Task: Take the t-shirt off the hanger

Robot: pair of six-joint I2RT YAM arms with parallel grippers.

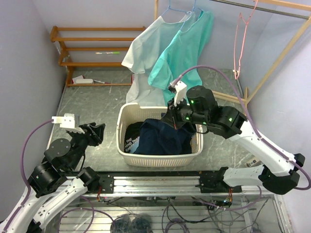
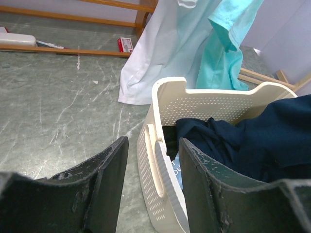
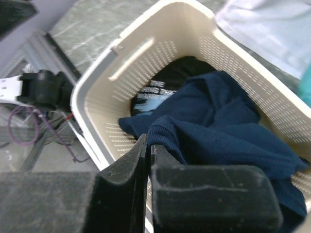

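One right pincer nips navy t-shirt within basket rim; left pincer gapes empty

Cream perforated laundry basket at centre frame, resting on a grey-green marbled tabletop. Upper left: wooden shelf rack against the lilac wall, carrying a slim green-and-white stick, possibly a marker, on a middle shelf and a flat white object lower down. Small red box beside the rack's foot. Light wooden frame slanting along the right edge. Tangle of cables at bottom.
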